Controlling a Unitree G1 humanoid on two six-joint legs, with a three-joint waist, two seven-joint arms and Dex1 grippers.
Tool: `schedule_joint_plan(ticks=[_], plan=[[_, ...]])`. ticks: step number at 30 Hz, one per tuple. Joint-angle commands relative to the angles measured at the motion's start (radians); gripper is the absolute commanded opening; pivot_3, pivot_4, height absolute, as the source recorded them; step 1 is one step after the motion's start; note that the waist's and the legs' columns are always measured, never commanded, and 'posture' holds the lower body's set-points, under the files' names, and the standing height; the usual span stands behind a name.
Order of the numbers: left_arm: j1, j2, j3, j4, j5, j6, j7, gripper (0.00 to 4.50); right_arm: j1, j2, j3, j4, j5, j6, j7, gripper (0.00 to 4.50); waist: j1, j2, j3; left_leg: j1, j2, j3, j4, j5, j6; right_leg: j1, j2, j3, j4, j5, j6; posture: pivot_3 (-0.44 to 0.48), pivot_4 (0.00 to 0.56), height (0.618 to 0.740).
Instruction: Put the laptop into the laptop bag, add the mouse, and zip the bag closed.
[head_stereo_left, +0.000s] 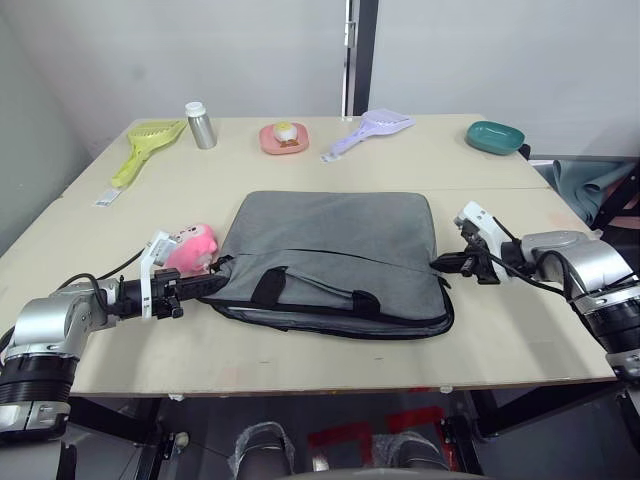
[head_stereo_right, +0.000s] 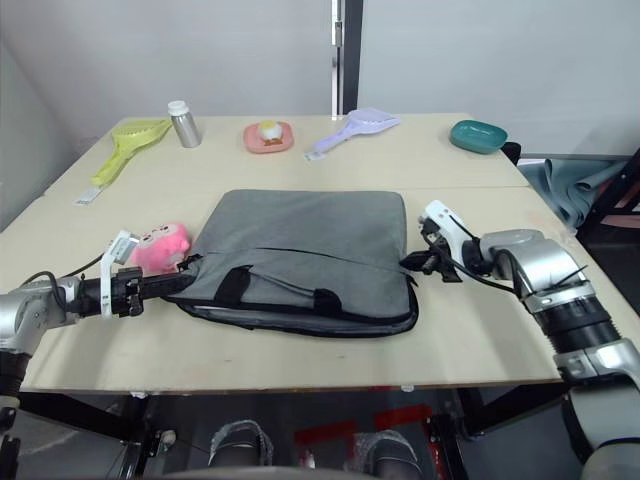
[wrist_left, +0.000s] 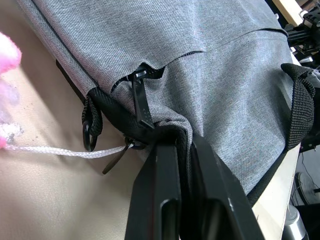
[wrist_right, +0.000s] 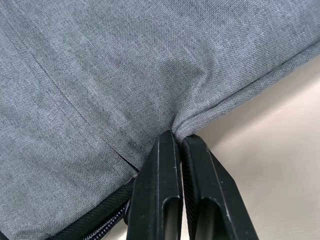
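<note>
The laptop bag (head_stereo_left: 330, 262) lies flat at the middle of the table (head_stereo_left: 300, 350). The left gripper (head_stereo_left: 212, 283) pinches the bag's left corner; the right gripper (head_stereo_left: 441, 263) pinches fabric at its right edge. A pink plush toy (head_stereo_left: 190, 247) sits just beside the left corner.

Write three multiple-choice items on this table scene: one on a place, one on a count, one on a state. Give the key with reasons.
1. Where is the round pink plush toy?
A. beside the flat grey fabric laptop bag, on the robot's left
B. on the bag
C. in the teal dish

2. How many long-handled plastic scoops lie at the table's far side?
A. one
B. two
C. four

3. What is the right gripper doing?
A. hanging open
B. holding a bottle
C. pinching bag fabric

Key: 1 A, it rests at the bag's left corner. 2 B, a yellow-green scoop and a lilac scoop. 3 C, fabric puckers between its closed fingers.
</note>
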Motion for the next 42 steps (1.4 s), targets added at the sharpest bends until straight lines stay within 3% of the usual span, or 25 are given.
schedule_joint_plan(ticks=[1, 12, 21, 25, 34, 39, 42], plan=[[0.005, 0.005, -0.013, -0.049, -0.035, -0.007, -0.035, 1.81, -0.071, 0.024, -0.033, 0.044, -0.021, -0.05, -0.007, 0.0, 0.0, 0.0, 0.0, 0.0, 0.0, 0.0, 0.0, 0.0, 0.0, 0.0, 0.0, 0.0, 0.0, 0.0, -0.001, 0.0, 0.15, 0.74], [-0.022, -0.012, -0.012, -0.011, -0.025, -0.035, -0.007, 1.81, -0.089, 0.036, -0.003, 0.056, -0.055, -0.048, 0.049, 0.0, 0.003, 0.0, 0.0, -0.001, 0.0, 0.0, 0.001, 0.0, 0.0, 0.0, 0.0, 0.0, 0.0, 0.001, -0.001, 0.0, 0.15, 0.74], [-0.001, 0.096, 0.072, 0.018, -0.061, -0.013, -0.043, 1.81, -0.048, -0.021, -0.063, 0.034, -0.032, -0.045, 0.082, 0.0, 0.004, 0.0, 0.0, -0.001, 0.0, 0.0, 0.001, 0.0, 0.0, 0.0, 0.0, 0.0, 0.0, 0.001, -0.001, 0.0, 0.15, 0.74], [0.028, 0.181, 0.124, 0.024, -0.079, -0.019, -0.104, 1.83, -0.044, -0.033, -0.093, 0.069, -0.012, -0.024, 0.089, 1.16, 0.002, 0.0, 0.0, -0.001, 0.0, 0.0, 0.001, 0.0, 0.0, -0.001, 0.0, 0.0, 0.0, 0.001, -0.001, 0.0, 0.15, 0.74], [0.082, 0.309, 0.251, 0.009, -0.12, -0.041, -0.208, 1.83, 0.002, -0.161, -0.217, 0.097, 0.054, 0.0, 0.183, 4.4, 0.007, 0.0, 0.0, 0.0, 0.0, 0.0, 0.001, 0.0, 0.0, 0.0, 0.0, 0.0, 0.0, 0.001, -0.001, 0.0, 0.15, 0.74], [0.211, 0.359, 0.438, -0.07, -0.169, -0.028, -0.291, 1.83, 0.117, -0.25, -0.454, -0.157, 0.238, 0.092, 0.235, 4.46, 0.004, 0.0, 0.0, -0.001, 0.0, 0.001, -0.002, 0.0, 0.001, 0.0, 0.0, 0.001, -0.004, 0.0, -0.002, 0.0, 0.15, 0.74], [0.299, 0.349, 0.513, -0.212, -0.205, -0.011, -0.306, 1.83, 0.182, -0.23, -0.584, -0.364, 0.367, 0.173, 0.189, 4.46, 0.002, 0.0, 0.0, 0.001, 0.001, 0.004, -0.005, -0.001, 0.001, 0.0, 0.001, 0.002, -0.006, 0.0, -0.002, 0.0, 0.15, 0.74]])
